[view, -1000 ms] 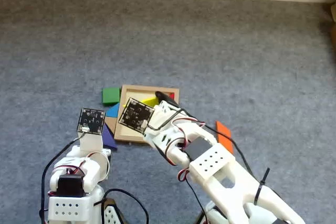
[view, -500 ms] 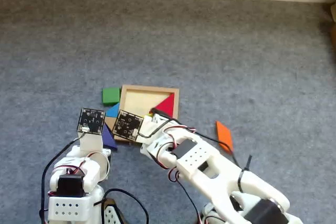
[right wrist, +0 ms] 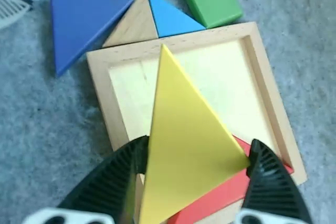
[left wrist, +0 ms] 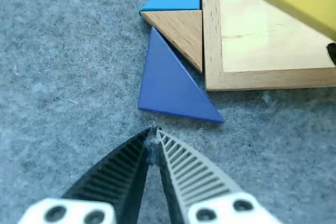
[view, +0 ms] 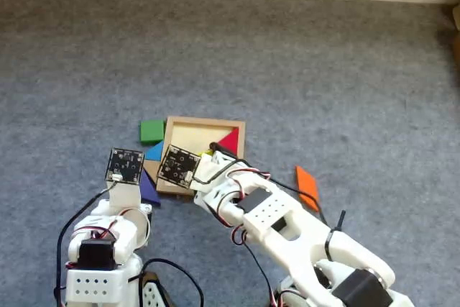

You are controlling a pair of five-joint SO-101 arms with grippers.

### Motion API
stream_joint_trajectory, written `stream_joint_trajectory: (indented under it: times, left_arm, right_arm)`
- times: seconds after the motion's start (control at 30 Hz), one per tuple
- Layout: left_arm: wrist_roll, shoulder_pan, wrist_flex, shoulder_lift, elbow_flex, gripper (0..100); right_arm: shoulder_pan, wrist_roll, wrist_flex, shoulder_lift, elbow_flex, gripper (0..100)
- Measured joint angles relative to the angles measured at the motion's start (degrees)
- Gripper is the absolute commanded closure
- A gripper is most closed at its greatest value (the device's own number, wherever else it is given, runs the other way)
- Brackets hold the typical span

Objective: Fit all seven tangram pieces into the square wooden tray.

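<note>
The right gripper (right wrist: 197,145) has its jaws spread wide and clamped across the large yellow triangle (right wrist: 178,129), holding it over the square wooden tray (view: 205,120). The tray lies just left of centre in the high view, with a red triangle (right wrist: 215,198) already inside. The yellow piece looks like painted wood: stiff, light and smooth-faced, so I judge it apt to pivot in a pinch. A hold across the middle of two edges suits it best. The left gripper (left wrist: 153,132), jaws closed on nothing, points at the dark blue triangle (left wrist: 168,87) on the grey tabletop (view: 323,55). Since one second ago the right arm has mainly lowered, bringing the yellow piece closer to the tray; the left arm is unchanged
</note>
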Motion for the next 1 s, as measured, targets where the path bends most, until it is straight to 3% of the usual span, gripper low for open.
stream_joint_trajectory:
  times: [0.4,0.6,1.0]
  left_arm:
    - [0.0,0.0,0.0,0.0,0.0,99]
    - [0.0,0.0,0.0,0.0,0.0,99]
    - [0.0,0.0,0.0,0.0,0.0,99]
  right_arm:
    - [0.18,0.09,-0.18,8.97,-4.92,78.3]
    - [0.18,0.09,-0.18,8.97,-4.92,67.5]
    - [0.18,0.09,-0.18,8.97,-4.92,67.3]
